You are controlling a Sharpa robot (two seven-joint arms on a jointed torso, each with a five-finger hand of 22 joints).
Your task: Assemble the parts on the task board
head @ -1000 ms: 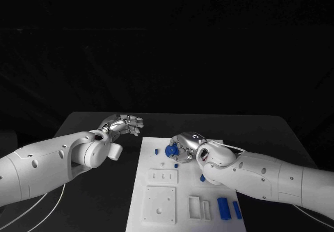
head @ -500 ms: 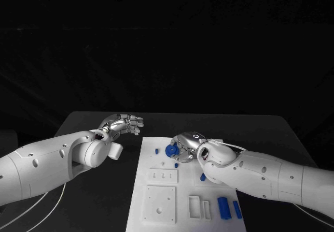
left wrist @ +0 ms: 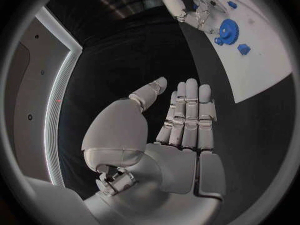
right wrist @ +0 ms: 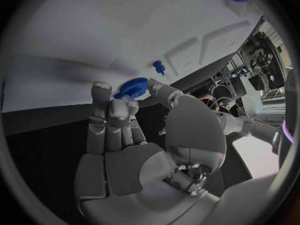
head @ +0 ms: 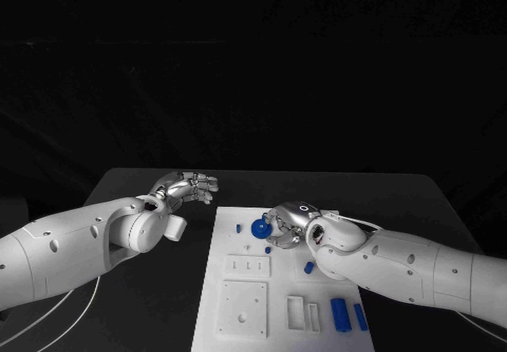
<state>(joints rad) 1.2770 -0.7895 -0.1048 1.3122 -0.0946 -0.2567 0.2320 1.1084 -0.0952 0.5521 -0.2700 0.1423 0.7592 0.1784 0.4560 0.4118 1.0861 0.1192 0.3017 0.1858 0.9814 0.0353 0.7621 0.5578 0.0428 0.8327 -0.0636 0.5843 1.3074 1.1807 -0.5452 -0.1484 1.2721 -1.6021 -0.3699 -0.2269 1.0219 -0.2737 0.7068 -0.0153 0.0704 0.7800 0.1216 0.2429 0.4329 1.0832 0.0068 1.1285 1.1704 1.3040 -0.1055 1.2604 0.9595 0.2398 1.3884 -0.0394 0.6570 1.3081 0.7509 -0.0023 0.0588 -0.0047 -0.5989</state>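
The blue gear (head: 262, 229) sat near the far end of the task board (head: 241, 293), and my right hand (head: 287, 223) was at it, fingertips (right wrist: 116, 106) by the right edge of its toothed rim but not gripping it; in the right wrist view the gear (right wrist: 132, 87) peeked out just past those fingertips. From the left wrist view it looked flat against the white plate, though I could not tell whether it was seated on anything. A small blue peg (head: 239, 228) stood just beside the gear, another small blue piece (head: 267, 250) a little nearer me, and a third (head: 308, 268) was tucked against my right forearm. Two blue cylinders (head: 339, 314) lay at the near right corner (beside the white slotted blocks (head: 302, 314)). My left hand (head: 188, 188) hovered over the black table (head: 138, 183), off the board's far left corner, fingers straight and together, holding nothing.
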